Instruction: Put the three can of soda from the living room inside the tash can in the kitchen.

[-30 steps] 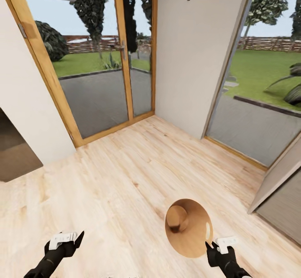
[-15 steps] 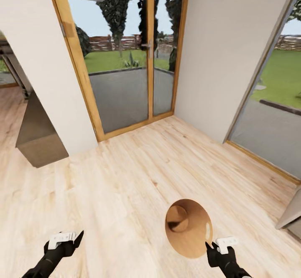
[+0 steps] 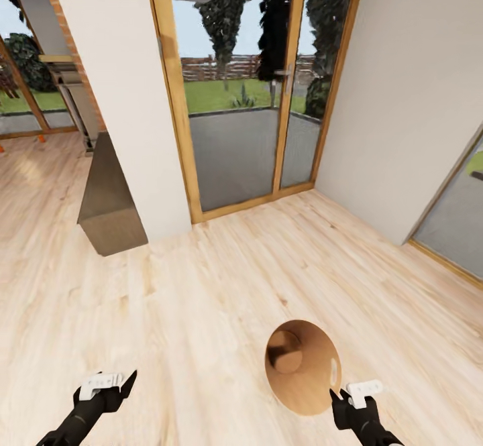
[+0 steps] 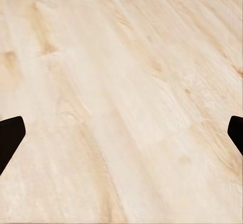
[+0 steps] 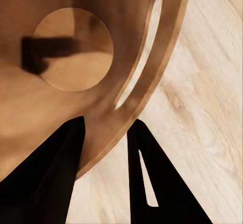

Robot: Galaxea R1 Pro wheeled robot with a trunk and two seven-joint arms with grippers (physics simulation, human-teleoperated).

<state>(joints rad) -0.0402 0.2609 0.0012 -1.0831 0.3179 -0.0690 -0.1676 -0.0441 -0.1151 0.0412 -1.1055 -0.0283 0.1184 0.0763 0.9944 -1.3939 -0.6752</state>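
The tash can, a round tapered wood-brown bin, hangs just above the floor at my lower right, its mouth facing me. My right gripper is shut on its near rim, one finger inside and one outside. In the right wrist view the black fingers straddle the tash can's rim, and its round bottom carries only a shadow. My left gripper is open over bare floor, with its fingertips wide apart. Two cans of soda are in view on the far floor at the left.
Pale wood flooring stretches ahead. Wood-framed glass doors face a garden. A white wall pillar stands to their left with a dark grey cabinet end beside it. A white wall and another glass door close the right side.
The view has swung to the left, so doors and walls slid right and the grey cabinet and a further room came in. Both grippers and the bin keep their places in the picture.
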